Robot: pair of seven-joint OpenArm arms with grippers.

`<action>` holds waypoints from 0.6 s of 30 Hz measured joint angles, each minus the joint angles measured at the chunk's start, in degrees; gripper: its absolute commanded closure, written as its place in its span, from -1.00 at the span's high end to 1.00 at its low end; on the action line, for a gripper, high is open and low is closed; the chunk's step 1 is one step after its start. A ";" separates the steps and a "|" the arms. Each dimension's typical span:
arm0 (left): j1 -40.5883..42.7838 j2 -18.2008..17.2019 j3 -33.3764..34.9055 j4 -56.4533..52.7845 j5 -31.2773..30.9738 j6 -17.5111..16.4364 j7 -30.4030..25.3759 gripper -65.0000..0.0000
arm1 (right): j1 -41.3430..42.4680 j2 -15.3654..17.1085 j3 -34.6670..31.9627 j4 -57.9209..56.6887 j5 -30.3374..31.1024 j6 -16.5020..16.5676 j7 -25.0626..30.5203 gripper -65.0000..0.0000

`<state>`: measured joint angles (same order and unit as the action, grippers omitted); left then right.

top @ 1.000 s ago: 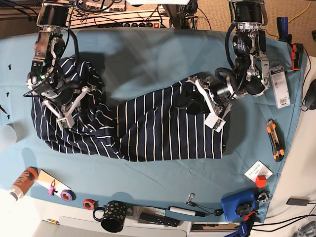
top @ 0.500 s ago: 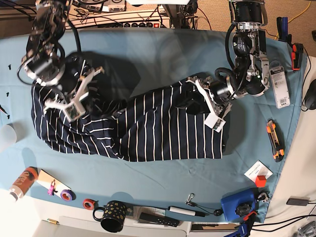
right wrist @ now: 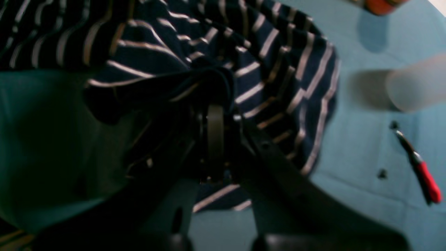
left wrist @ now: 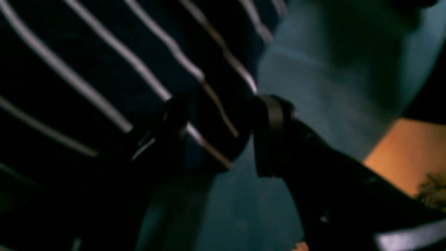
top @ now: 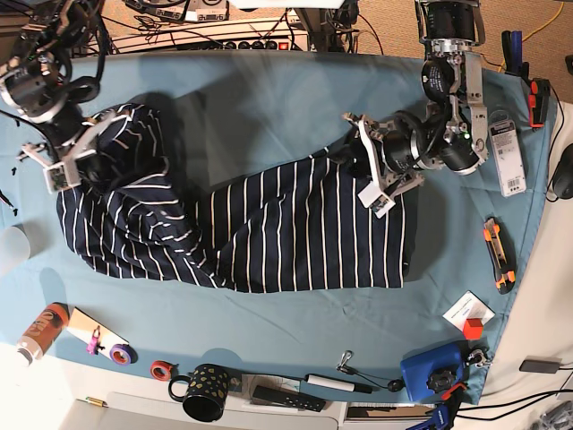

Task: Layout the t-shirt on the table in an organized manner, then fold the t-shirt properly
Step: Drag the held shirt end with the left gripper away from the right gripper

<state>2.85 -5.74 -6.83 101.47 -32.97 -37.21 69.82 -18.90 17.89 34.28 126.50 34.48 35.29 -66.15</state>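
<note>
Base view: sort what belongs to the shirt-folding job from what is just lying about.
Belongs to the job:
- striped navy t-shirt
- teal-covered table
- right gripper, shut on the t-shirt
- left gripper, jaws apart above a shirt edge

Just lying about:
- polka-dot mug
- orange utility knife
- tape rolls
- orange bottle

Spotted black mug (top: 205, 391), tape rolls (top: 121, 353), orange box cutter (top: 498, 254), red-handled tool (right wrist: 423, 174).

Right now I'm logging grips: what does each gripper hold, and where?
Right gripper: shut on a bunched fold of the t-shirt. Left gripper: jaws part open above the shirt's edge, holding nothing.
</note>
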 measured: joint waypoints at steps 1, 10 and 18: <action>0.00 0.00 0.00 0.00 1.16 0.00 -0.57 -0.05 | 0.02 0.00 0.72 0.00 0.11 0.00 -0.04 -1.00; 2.08 -0.09 1.84 0.00 10.80 0.42 -8.48 -0.75 | 0.02 -0.04 1.57 0.00 0.11 0.15 -0.07 -1.00; 0.07 -0.04 5.25 -0.11 21.20 6.12 -18.88 -1.00 | 0.02 -0.11 1.57 0.00 -4.04 0.26 0.39 -1.00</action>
<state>2.92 -5.78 -1.58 101.36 -11.77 -31.09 50.94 -18.87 17.78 35.86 126.50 30.44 35.55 -65.76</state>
